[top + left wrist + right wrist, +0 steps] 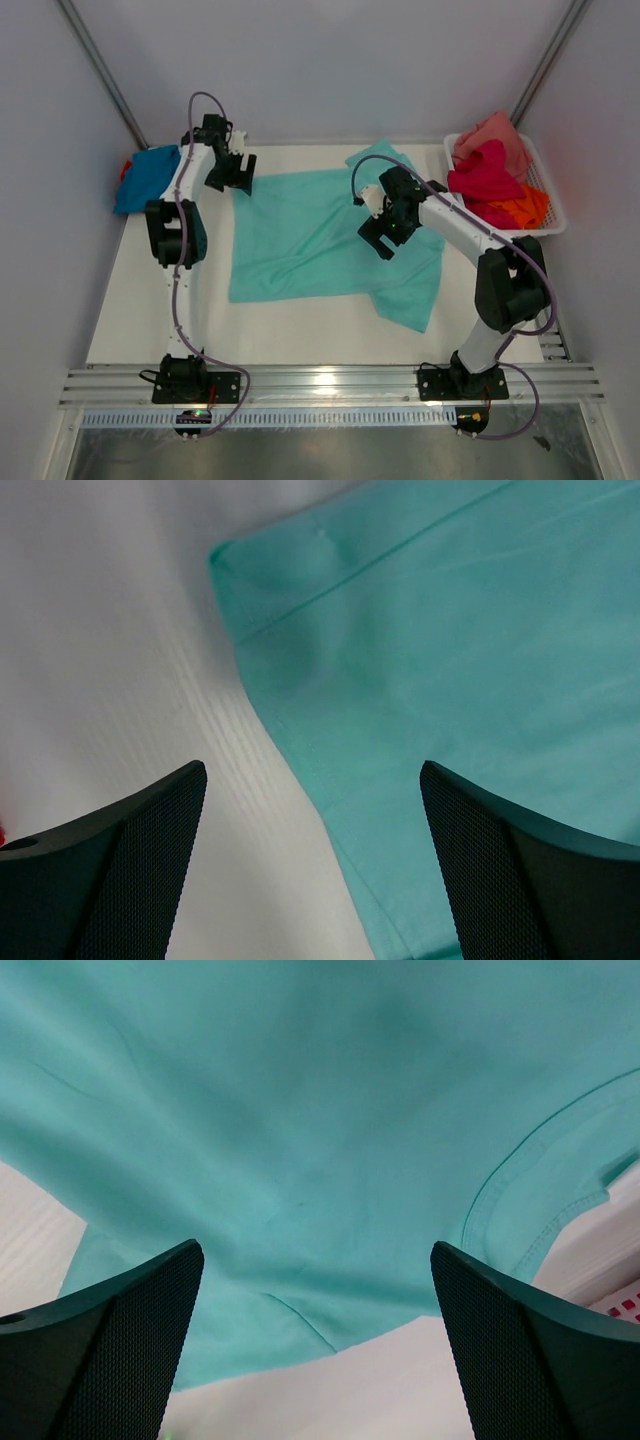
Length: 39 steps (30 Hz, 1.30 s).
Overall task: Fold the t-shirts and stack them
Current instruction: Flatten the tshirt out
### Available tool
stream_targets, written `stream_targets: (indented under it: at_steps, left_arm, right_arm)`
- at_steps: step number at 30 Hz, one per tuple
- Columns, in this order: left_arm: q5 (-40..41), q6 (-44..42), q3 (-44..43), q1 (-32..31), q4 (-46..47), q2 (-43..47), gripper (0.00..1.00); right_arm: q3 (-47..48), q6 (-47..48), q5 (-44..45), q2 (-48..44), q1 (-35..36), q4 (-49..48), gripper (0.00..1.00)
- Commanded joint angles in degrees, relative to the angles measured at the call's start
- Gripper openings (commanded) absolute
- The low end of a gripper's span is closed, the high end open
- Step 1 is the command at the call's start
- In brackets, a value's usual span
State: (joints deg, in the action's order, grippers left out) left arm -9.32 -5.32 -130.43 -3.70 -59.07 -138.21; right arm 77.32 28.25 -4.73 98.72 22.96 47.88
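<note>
A large mint-teal t-shirt (320,235) lies spread over the middle of the white table. My left gripper (236,172) hovers open at its far left corner. In the left wrist view the shirt's hemmed edge (330,810) runs between the wide-apart jaws of the left gripper (312,780), with nothing held. My right gripper (384,232) stands open over the shirt's right half. Between the spread jaws of the right gripper (315,1260), the right wrist view shows teal cloth (300,1140) with the collar seam (520,1170) at the right.
A folded blue tee (148,178) with red cloth under it lies at the far left edge. A white mesh basket (548,205) at the far right holds magenta (484,172), orange (524,208) and salmon pink (496,132) tees. Grey walls enclose the table.
</note>
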Motion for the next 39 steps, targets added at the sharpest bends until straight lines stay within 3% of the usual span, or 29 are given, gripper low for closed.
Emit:
stream_targets:
  at_steps: [1,5,16,27,33,39]
  left_arm:
    - [2.4,0.8,-3.2,1.8,4.1,-0.6,0.90]
    - [1.3,2.3,-3.4,2.6,7.2,-1.6,0.90]
    - [-3.5,1.9,-3.4,2.9,11.3,-3.9,0.89]
    - [-7.7,3.7,-3.4,2.9,12.7,-5.7,0.83]
    - [-9.4,4.0,-3.4,2.9,13.4,-6.1,0.73]
    - [-10.1,4.1,-3.4,2.9,13.6,-6.3,0.46]
  right_arm:
    - [-3.4,-3.3,4.5,-4.5,-0.1,-3.7,0.99]
    - [-8.5,-3.6,7.5,-7.5,-0.1,-3.0,0.99]
    - [-12.8,1.3,2.5,-15.2,-0.1,4.7,0.99]
    - [-12.3,5.1,-2.6,-13.4,0.5,4.6,0.99]
    - [-9.9,6.6,-4.7,-7.8,2.5,2.9,0.99]
    - [-4.9,5.8,-5.6,-3.8,3.7,3.2,0.99]
